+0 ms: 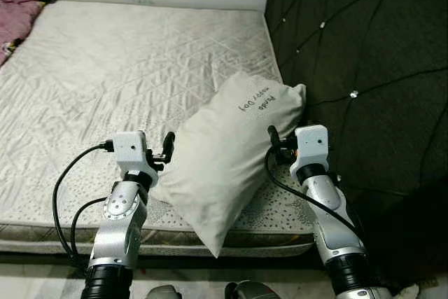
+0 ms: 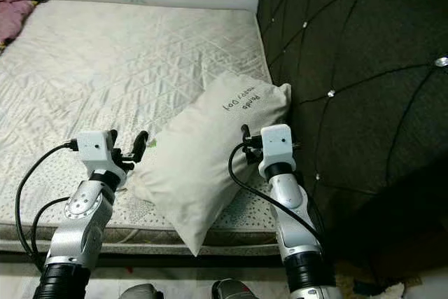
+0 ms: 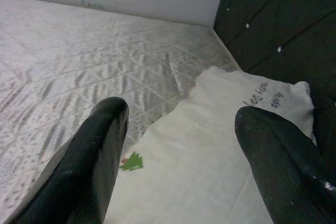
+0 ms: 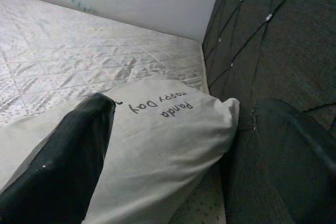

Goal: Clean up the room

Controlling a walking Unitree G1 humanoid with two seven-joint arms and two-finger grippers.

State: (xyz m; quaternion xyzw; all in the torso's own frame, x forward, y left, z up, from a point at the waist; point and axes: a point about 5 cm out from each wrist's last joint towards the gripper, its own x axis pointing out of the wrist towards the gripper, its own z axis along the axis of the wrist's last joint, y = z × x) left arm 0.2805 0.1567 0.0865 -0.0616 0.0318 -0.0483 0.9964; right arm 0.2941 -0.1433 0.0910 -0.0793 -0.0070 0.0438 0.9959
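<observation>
Here's the bed, a bare mattress [image 1: 126, 68] in pale grey quilted fabric with a diamond stitch pattern, running from the near edge back to the light wall. Along its right side stands the dark tufted headboard [image 1: 364, 68]. Lying on the mattress, a big off-white pillow [image 1: 224, 152] sits at the near right corner, one end resting against the headboard, its near corner hanging out past the mattress edge. There's dark lettering on its upper end. Way over at the far left corner, a crumpled pinkish-purple cloth [image 1: 17, 8] lies on the mattress.
</observation>
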